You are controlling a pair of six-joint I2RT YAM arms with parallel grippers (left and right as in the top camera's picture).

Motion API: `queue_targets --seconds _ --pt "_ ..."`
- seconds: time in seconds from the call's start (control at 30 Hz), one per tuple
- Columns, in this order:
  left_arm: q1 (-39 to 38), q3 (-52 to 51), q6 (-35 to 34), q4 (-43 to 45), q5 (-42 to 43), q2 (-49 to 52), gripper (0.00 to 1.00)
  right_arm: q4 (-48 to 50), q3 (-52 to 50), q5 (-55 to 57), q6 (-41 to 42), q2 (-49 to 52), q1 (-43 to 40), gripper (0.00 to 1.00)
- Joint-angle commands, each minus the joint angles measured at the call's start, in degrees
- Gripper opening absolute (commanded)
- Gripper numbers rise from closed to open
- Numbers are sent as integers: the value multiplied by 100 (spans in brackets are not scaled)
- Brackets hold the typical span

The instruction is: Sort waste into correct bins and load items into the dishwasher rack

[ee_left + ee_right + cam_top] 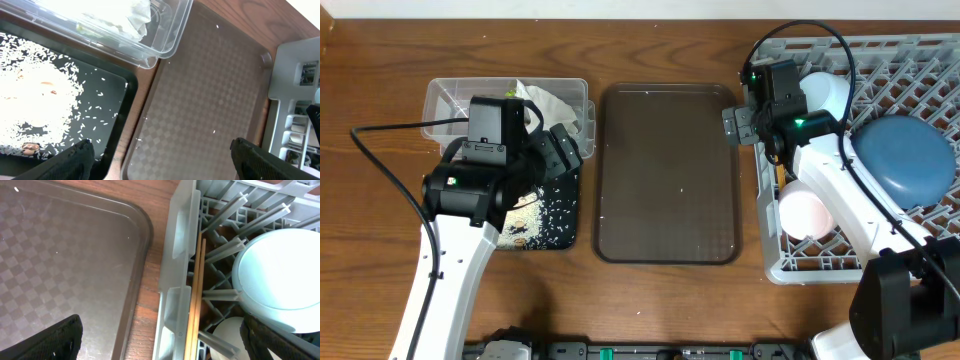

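Sorting looks near done: rice (35, 100) in black tray (129, 97) and napkin (137, 17) in clear tub (172, 42) ahead-left of spread, empty left gripper (161, 152); chopsticks (196, 295) and light-blue bowl (280, 275) in dishwasher rack (175, 245) under spread, empty right gripper (165, 335); stray specks on brown tray (210, 85).

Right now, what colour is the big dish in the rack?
The dish is slate blue, clearest in the overhead view.
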Motion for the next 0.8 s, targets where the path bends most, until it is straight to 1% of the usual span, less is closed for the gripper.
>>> queue_targets --seconds 0.0,0.3,0.43,0.6,0.77 --pt "28 118 42 -15 -35 33 90 -20 79 76 -81 74 96 99" --pt "28 118 39 -15 -35 33 90 -20 68 72 -79 52 96 99" --pt "28 118 42 -15 -35 33 90 -20 63 74 -81 -195 92 99" --pt "28 118 42 -15 -35 33 90 -20 63 74 -81 -896 90 99" --pt "28 118 42 -15 -35 33 90 -22 63 76 -81 -1943 83 99"
